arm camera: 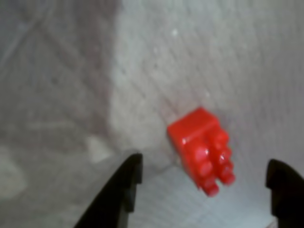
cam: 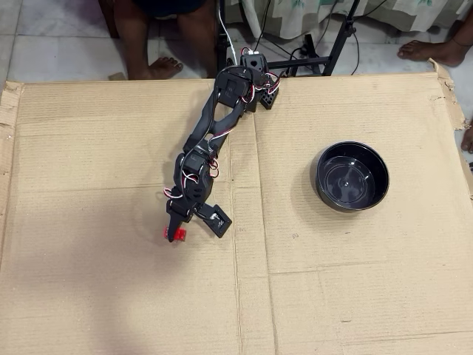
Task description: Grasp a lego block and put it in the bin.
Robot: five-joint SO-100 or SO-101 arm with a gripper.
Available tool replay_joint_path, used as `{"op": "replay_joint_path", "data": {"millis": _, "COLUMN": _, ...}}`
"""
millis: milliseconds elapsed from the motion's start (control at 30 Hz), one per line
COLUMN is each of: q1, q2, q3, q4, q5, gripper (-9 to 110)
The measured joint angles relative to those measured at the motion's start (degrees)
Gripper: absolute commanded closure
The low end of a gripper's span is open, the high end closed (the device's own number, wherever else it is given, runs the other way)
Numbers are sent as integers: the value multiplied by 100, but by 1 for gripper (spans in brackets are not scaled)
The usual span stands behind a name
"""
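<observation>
Cardboard sheeting (cam: pixel 332 281) covers the table under the arm. Between the spread jaws of the gripper (arm camera: pixel 204 173), nearer the right-hand one in the wrist view, lies the lego block (arm camera: pixel 202 149), studs up and touched by neither. Well off to the gripper's side, the bin (cam: pixel 352 176) holds nothing. Only the overhead view shows the bin; only the wrist view shows the block's studs.

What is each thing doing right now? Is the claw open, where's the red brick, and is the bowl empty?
gripper: open, fingers on either side of the brick.
lego block: lying on the cardboard, not held.
black bowl: upright, empty, away from the arm.
</observation>
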Motion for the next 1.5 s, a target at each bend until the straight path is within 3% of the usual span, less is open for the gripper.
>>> {"op": "replay_joint_path", "data": {"millis": 667, "q1": 9, "q2": -185, "q3": -70, "q4": -483, "q5": -9, "gripper": 73}}
{"op": "replay_joint_path", "data": {"millis": 867, "q1": 44, "q2": -185, "q3": -70, "q4": -483, "q5": -9, "gripper": 87}}
{"op": "replay_joint_path", "data": {"millis": 1333, "q1": 149, "q2": -185, "q3": -70, "q4": -475, "q5": -9, "gripper": 89}}
{"op": "replay_joint_path", "data": {"millis": 1500, "q1": 149, "q2": -185, "q3": -70, "q4": -475, "q5": -9, "gripper": 98}}
